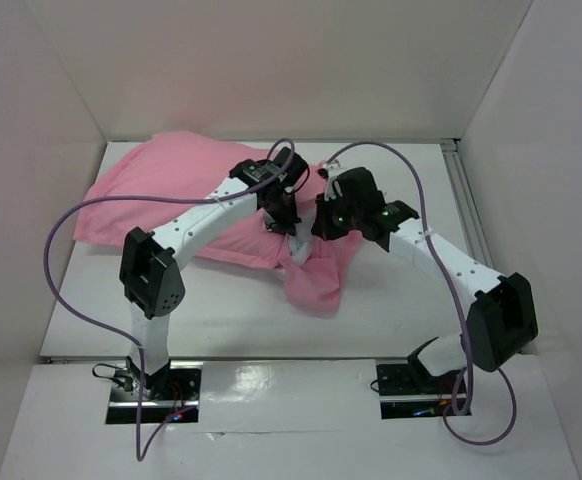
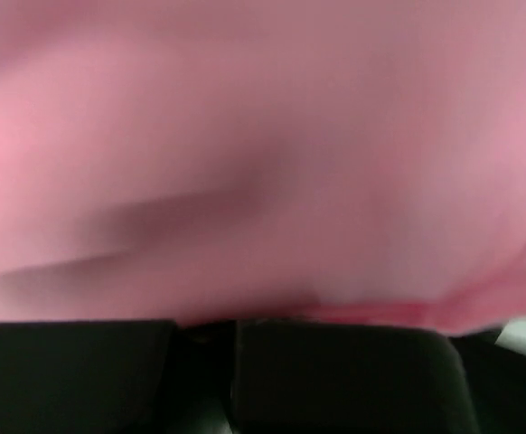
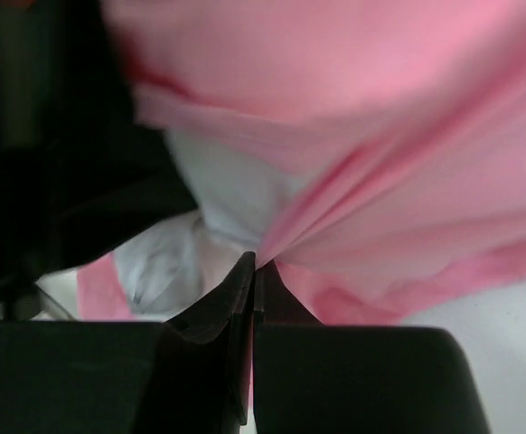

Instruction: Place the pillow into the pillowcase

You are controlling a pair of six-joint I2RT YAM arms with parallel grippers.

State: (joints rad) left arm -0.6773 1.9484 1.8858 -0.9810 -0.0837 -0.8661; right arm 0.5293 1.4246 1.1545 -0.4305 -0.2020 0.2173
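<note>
White bench (image 1: 221, 320), matt and bare in the middle, closed in by plain white walls (image 1: 271, 70) at the back and on both sides. Along the right edge of the bench, a thin metal rail (image 1: 468, 200). At the near edge, a more glossy white strip with two dark plates (image 1: 156, 385) under the arm bases. Purple cables (image 1: 56, 260) looping from the bases up to the wrists.

Across the far left and the middle of the bench, the pink pillowcase (image 1: 171, 200), plump over most of its length, lying flat on the surface. Its right end loose and crumpled, hanging down toward the near side between the two arms.

Pillow (image 3: 236, 194) visible only as a white patch at the mouth of the pillowcase, with pink cloth above it and to its right. In the top view mostly hidden by the pink cloth and the arms.

Left pincer (image 1: 279, 222) at the mouth of the pillowcase, pressed together on the pink cloth. In its own wrist view (image 2: 204, 362), only blurred pink cloth filling the picture, with a hem running just above the black fingers.

Right pincer (image 1: 318, 225) just beside the left one, also at the mouth. In the wrist view (image 3: 249, 276), tips pressed together and pinching a gathered fold of the pillowcase, with creases fanning out from the pinch to the upper right.
</note>
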